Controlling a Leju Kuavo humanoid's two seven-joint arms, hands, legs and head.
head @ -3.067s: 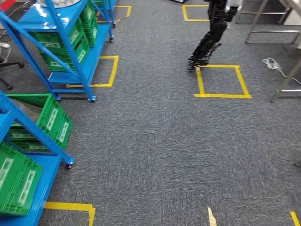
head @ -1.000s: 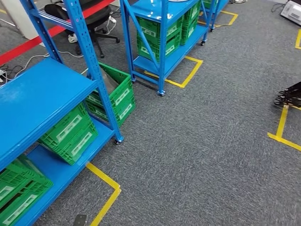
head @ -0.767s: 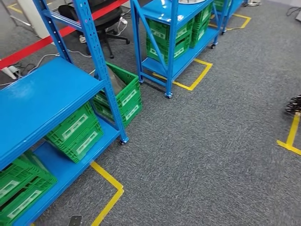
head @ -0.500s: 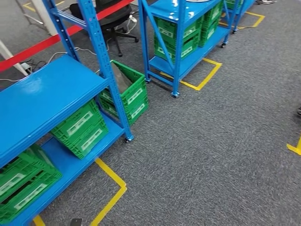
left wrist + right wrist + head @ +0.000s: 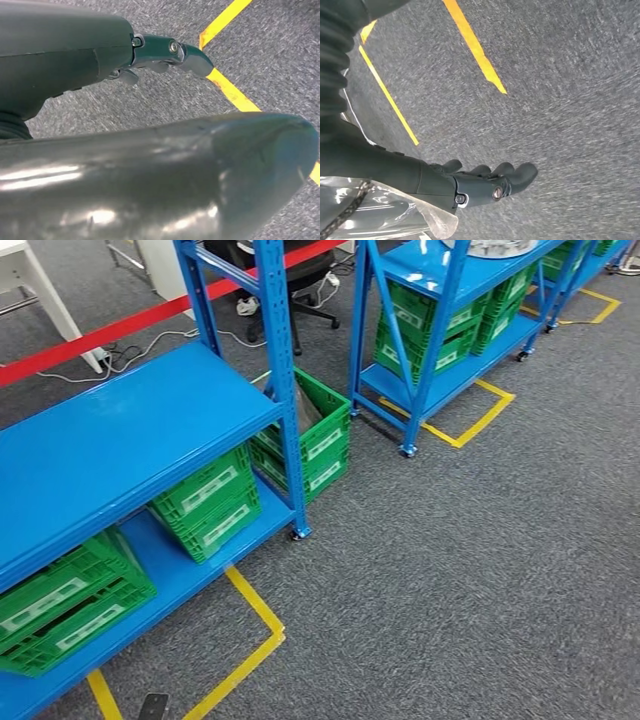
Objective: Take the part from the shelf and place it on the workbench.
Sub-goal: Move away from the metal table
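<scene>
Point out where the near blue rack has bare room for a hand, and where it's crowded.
The near rack's upper shelf is bare blue surface between its upright post and the picture's left edge. Below, the bottom shelf is crowded: green crates fill most of it. Another green crate sits by the post.

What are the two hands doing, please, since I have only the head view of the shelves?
Observer: The right hand is empty, its fingers stretched out straight above the carpet.
Operator: Thank you. And the other one?
Observer: The left hand holds nothing either; it hangs over yellow tape on the floor.
</scene>
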